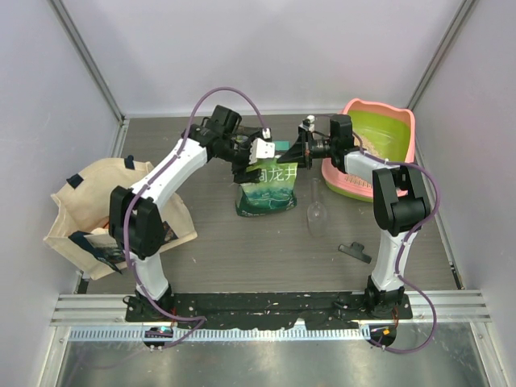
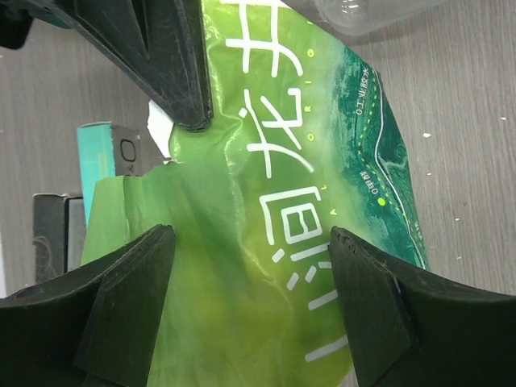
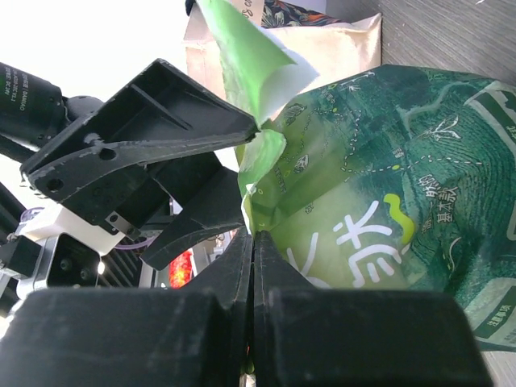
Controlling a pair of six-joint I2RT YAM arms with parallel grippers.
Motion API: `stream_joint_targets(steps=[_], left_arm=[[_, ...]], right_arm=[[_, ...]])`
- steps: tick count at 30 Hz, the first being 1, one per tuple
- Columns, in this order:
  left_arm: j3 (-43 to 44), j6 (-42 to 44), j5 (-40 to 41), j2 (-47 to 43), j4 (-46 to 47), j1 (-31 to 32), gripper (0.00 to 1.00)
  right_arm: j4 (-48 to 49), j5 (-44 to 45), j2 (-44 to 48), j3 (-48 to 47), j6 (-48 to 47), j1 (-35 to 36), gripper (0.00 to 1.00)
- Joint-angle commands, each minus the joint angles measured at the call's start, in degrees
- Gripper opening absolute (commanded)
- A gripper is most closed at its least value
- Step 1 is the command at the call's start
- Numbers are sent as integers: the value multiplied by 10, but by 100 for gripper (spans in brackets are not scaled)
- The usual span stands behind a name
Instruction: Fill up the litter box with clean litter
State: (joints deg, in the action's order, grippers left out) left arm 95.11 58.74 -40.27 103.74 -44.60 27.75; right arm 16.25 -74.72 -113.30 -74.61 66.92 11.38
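Litter box point(image 1: 371, 104), pink outside and lime green inside, stands at the far right of the table point(image 1: 242, 242), just behind the right arm, and only the top view shows it. In that view both arms reach to the top of a green bag point(image 1: 262, 193) that stands in the middle, and a clear scoop point(image 1: 316, 211) lies beside the bag on its right. A beige tote bag point(image 1: 81, 210) sits at the left edge. The right wrist view shows what the top view cannot: the right gripper point(image 3: 254, 242) has its fingers pressed together and pinches the torn upper edge of the green bag point(image 3: 387, 201). The left gripper point(image 3: 246, 169) is spread wide, facing it. From the left wrist view the left gripper point(image 2: 250, 298) has its fingers far apart with the bag's printed face point(image 2: 266, 242) between them. Whether they touch the bag I cannot tell.
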Motion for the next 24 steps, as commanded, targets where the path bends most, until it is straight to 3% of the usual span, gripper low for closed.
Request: stream_joint_targets(steps=[1,7,14,24], left_arm=[[41,3,-14,22,-83,-5,78],[41,-64,-40,27,-74,-16,68],[54,-40,-84,43,-157,-17,61],[31,-52,-65,41,-150,-19,28]], right_arm=[[58,-75,45,-28,56,-9,1],[-38,-74,51,-31,18,-10,1],[-159,-74,46,-42,-38,-11,1],[-293,-75,37,-79,-107,-23,1]])
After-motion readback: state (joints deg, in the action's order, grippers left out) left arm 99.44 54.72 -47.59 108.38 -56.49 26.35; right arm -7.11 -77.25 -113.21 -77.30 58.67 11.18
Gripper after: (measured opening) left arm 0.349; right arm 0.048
